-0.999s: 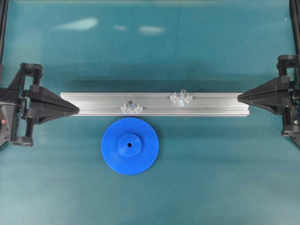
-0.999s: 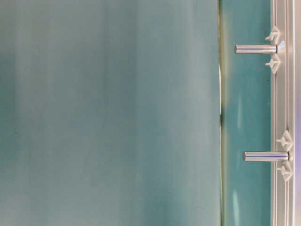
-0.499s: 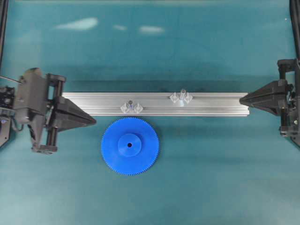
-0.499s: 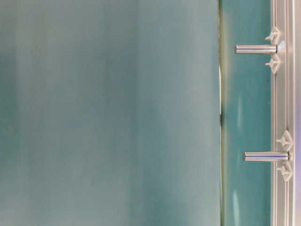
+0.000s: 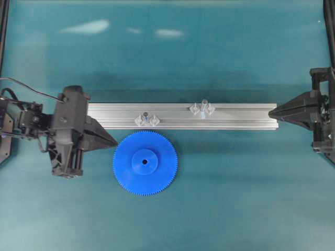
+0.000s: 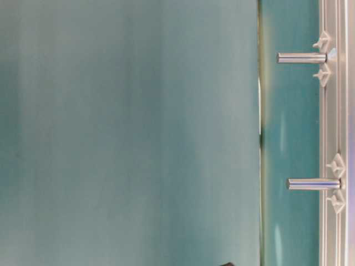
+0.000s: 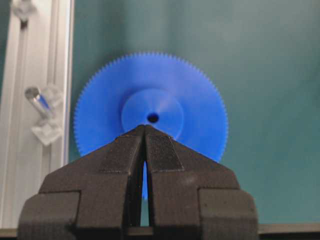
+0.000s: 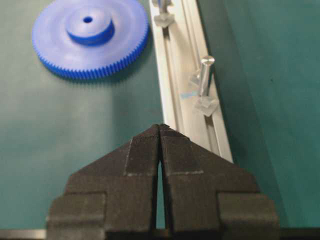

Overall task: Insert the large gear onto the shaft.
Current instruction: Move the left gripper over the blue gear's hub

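Overhead exterior view: the left gripper (image 5: 114, 141) has swept in from the table's left edge over the last second, jaws pressed together, its tip now just beside the left rim of the large gear (image 5: 145, 163), which lies flat on the table against the front edge of the aluminium rail (image 5: 235, 116). The right gripper (image 5: 271, 111) has stayed at the rail's right end, jaws together too. Nothing's gripped yet; the shaft (image 5: 146, 116) on the rail stands bare, so I'd say those jaws must spread before any pickup.
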